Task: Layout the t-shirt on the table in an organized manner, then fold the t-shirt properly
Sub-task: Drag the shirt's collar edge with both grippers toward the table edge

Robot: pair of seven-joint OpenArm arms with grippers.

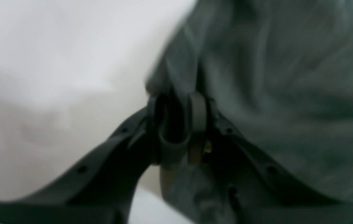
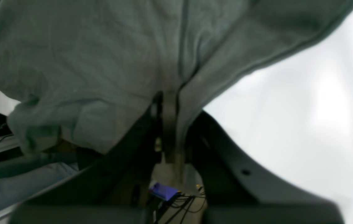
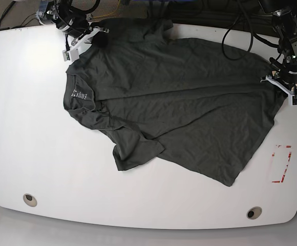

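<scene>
Sprawling across most of the white tabletop point(image 3: 15, 102), the dark grey t-shirt point(image 3: 179, 102) lies with its neck and pale inner label point(image 3: 79, 95) toward the base view's left and its hem toward the red tape mark point(image 3: 281, 164), which sits bare just beyond the hem's lower corner. Judged from this lie, the laying-out step is in hand and folding has not begun: the body is wrinkled, one sleeve below the label is crumpled under itself, and the lower hem runs on a slant. The two arms stand at opposite ends of the shirt, well apart. The right claw point(image 2: 167, 102), at the shoulder end above the label, is pressed together and pinches a ridge of cloth beside a seam. The left claw point(image 1: 176, 105), at the hem end above the red tape mark, has its fingers nearly together with a bunched fold of fabric caught between them. The next move likely calls for both arms to pull apart evenly, keeping the cloth taut and low over the tabletop, so the body flattens without either pinch slipping; the crumpled sleeve would probably need its own spreading afterwards.
</scene>
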